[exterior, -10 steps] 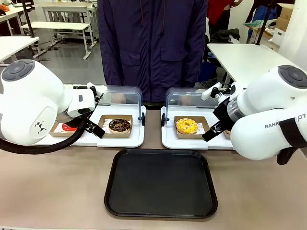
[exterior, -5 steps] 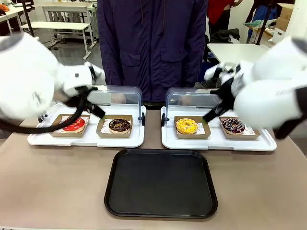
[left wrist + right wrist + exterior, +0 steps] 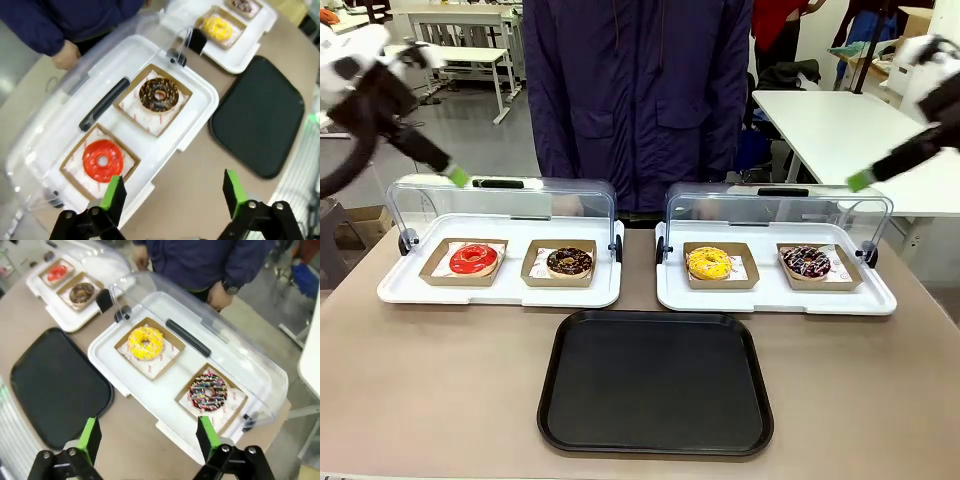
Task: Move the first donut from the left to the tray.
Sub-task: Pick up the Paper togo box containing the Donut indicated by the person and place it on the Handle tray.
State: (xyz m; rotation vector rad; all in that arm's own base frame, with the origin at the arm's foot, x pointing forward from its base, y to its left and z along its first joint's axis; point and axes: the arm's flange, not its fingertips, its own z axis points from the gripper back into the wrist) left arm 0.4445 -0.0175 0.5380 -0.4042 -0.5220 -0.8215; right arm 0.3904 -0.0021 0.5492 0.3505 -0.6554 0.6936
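Red icing: glossy, on the first donut from the left [image 3: 473,259], a ring donut lying flat in a shallow square cardboard holder [image 3: 433,274].
Donut location: left half of the left white tray [image 3: 500,293], at the far left of the desk [image 3: 440,390]; well apart from either claw.
Neighbour: chocolate donut [image 3: 569,262] in its own holder, just beside it on the same white tray.
Right white tray [image 3: 775,301]: carries a yellow donut [image 3: 709,263] and a dark sprinkled donut [image 3: 806,262], each in a holder.
Lids: clear left lid [image 3: 500,200] and right lid [image 3: 780,205] both stand swung up behind their trays, each with a black handle.
Black tray [image 3: 655,385]: flat on the desk, just in front of the two white trays, centred on the gap between them.
Left claw [image 3: 172,187]: held high above the near edge of the left white tray; green-padded fingers spread wide, holding nothing.
Right claw [image 3: 148,432]: held high above the near edge of the right white tray; fingers spread wide, holding nothing.
Person [image 3: 640,100]: stands at the far side in a dark blue jacket, one hand [image 3: 65,54] behind the left lid, the other hand [image 3: 219,295] behind the right lid.
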